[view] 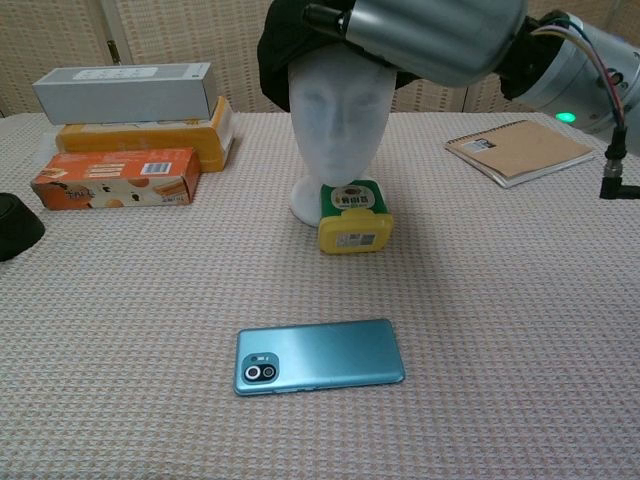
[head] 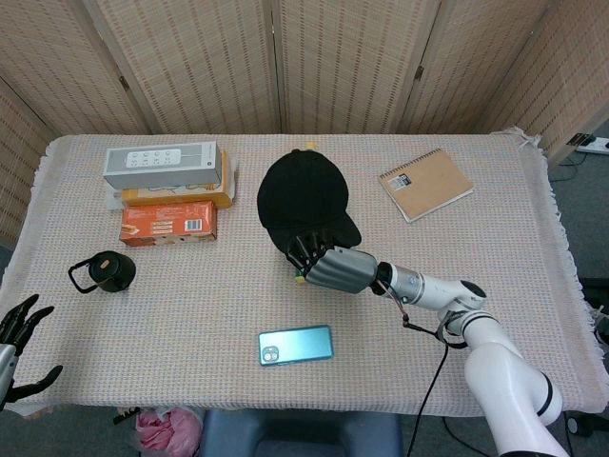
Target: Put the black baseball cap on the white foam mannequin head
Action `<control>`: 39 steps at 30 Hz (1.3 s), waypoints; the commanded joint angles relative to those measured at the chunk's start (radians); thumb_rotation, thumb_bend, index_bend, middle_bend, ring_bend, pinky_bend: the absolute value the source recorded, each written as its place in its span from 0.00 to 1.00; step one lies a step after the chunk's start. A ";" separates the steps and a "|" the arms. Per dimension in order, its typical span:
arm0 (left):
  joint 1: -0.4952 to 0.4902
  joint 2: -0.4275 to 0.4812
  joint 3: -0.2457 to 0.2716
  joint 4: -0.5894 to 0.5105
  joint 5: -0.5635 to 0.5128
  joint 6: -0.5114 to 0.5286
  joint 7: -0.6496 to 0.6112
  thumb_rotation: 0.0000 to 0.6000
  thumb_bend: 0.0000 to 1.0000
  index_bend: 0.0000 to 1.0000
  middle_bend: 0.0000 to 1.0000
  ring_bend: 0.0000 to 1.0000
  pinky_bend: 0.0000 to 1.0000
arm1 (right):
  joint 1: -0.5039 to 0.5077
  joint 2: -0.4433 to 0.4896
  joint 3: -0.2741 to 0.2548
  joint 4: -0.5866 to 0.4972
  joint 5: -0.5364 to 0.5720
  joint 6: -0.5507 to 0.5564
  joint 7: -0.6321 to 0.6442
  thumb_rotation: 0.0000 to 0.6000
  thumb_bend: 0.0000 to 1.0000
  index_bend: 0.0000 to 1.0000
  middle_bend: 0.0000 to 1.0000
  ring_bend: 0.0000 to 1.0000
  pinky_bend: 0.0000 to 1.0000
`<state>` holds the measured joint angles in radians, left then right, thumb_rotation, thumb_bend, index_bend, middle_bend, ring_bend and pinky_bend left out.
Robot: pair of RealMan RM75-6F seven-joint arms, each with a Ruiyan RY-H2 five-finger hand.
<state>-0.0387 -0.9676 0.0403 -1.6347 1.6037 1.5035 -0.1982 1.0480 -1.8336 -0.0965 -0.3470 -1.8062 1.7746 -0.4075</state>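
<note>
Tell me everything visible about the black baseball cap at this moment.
The black baseball cap looks like matte, unmarked fabric with a rounded crown and a short brim. It sits over the top of the white foam mannequin head, covering the crown down to the forehead, the face left bare. The right robot hand has its fingers on the front brim. Nothing else touches it.

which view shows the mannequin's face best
The chest view: the white foam mannequin head faces that camera, face plain below the black baseball cap. The head view looks from above, where the cap and right hand hide it.
</note>
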 commanded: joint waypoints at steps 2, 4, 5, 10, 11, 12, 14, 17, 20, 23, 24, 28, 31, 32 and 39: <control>-0.002 -0.001 0.001 -0.003 0.001 -0.005 0.006 1.00 0.26 0.15 0.03 0.00 0.23 | -0.016 -0.001 -0.017 -0.011 -0.018 -0.016 -0.012 1.00 0.57 1.00 0.87 0.90 1.00; -0.002 0.000 0.001 -0.005 0.001 -0.003 0.008 1.00 0.26 0.15 0.03 0.00 0.23 | -0.021 -0.007 -0.019 -0.009 -0.023 -0.028 -0.011 1.00 0.57 1.00 0.87 0.90 1.00; -0.001 0.000 0.001 -0.005 0.000 -0.002 0.007 1.00 0.26 0.15 0.03 0.00 0.23 | -0.025 -0.010 -0.019 -0.008 -0.021 -0.037 -0.010 1.00 0.54 0.99 0.85 0.89 0.99; -0.004 0.001 -0.004 -0.002 -0.011 -0.006 -0.009 1.00 0.26 0.15 0.03 0.00 0.23 | -0.059 -0.021 -0.004 -0.006 0.003 -0.088 -0.044 1.00 0.35 0.46 0.51 0.57 0.66; -0.005 0.002 -0.004 -0.001 -0.013 -0.008 -0.010 1.00 0.26 0.15 0.03 0.00 0.23 | -0.066 -0.020 -0.001 -0.011 0.008 -0.096 -0.053 1.00 0.32 0.33 0.41 0.48 0.56; -0.006 0.002 -0.005 -0.002 -0.014 -0.010 -0.012 1.00 0.26 0.15 0.03 0.00 0.23 | -0.072 -0.018 -0.001 -0.019 0.009 -0.103 -0.058 1.00 0.29 0.19 0.30 0.38 0.44; -0.007 0.002 -0.006 -0.003 -0.019 -0.014 -0.012 1.00 0.26 0.15 0.03 0.00 0.23 | -0.083 -0.011 0.002 -0.041 0.013 -0.114 -0.065 1.00 0.24 0.02 0.13 0.22 0.25; -0.009 0.003 -0.007 -0.005 -0.025 -0.019 -0.010 1.00 0.26 0.15 0.03 0.00 0.23 | -0.096 0.002 0.005 -0.075 0.013 -0.112 -0.069 1.00 0.21 0.00 0.02 0.11 0.14; -0.010 0.002 -0.007 -0.007 -0.029 -0.023 -0.004 1.00 0.26 0.15 0.03 0.00 0.23 | -0.105 0.018 0.008 -0.108 0.008 -0.102 -0.071 1.00 0.20 0.00 0.00 0.06 0.11; -0.012 0.000 -0.007 -0.009 -0.032 -0.029 0.003 1.00 0.26 0.15 0.03 0.00 0.23 | -0.118 0.041 0.007 -0.143 -0.003 -0.076 -0.073 1.00 0.18 0.00 0.00 0.06 0.11; -0.012 0.000 -0.008 -0.009 -0.033 -0.030 0.005 1.00 0.26 0.15 0.03 0.00 0.23 | -0.126 0.054 0.006 -0.160 -0.009 -0.061 -0.075 1.00 0.18 0.00 0.00 0.06 0.11; -0.013 -0.002 -0.010 -0.008 -0.038 -0.031 0.011 1.00 0.26 0.15 0.03 0.00 0.23 | -0.162 0.111 -0.001 -0.243 -0.028 -0.008 -0.086 1.00 0.18 0.00 0.00 0.06 0.10; -0.015 -0.007 -0.011 -0.009 -0.043 -0.038 0.026 1.00 0.26 0.15 0.03 0.00 0.23 | -0.195 0.168 -0.009 -0.332 -0.047 0.032 -0.101 1.00 0.17 0.00 0.00 0.06 0.10; -0.016 -0.009 -0.011 -0.010 -0.046 -0.040 0.033 1.00 0.26 0.15 0.03 0.00 0.23 | -0.207 0.186 -0.012 -0.363 -0.050 0.040 -0.103 1.00 0.17 0.00 0.00 0.06 0.10; -0.019 -0.030 -0.019 -0.021 -0.068 -0.050 0.099 1.00 0.26 0.15 0.03 0.00 0.23 | -0.372 0.332 -0.064 -0.581 -0.039 0.078 -0.083 1.00 0.15 0.00 0.00 0.06 0.09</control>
<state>-0.0572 -0.9921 0.0234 -1.6520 1.5408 1.4555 -0.1091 0.7468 -1.5588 -0.1337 -0.8578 -1.8536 1.8303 -0.5060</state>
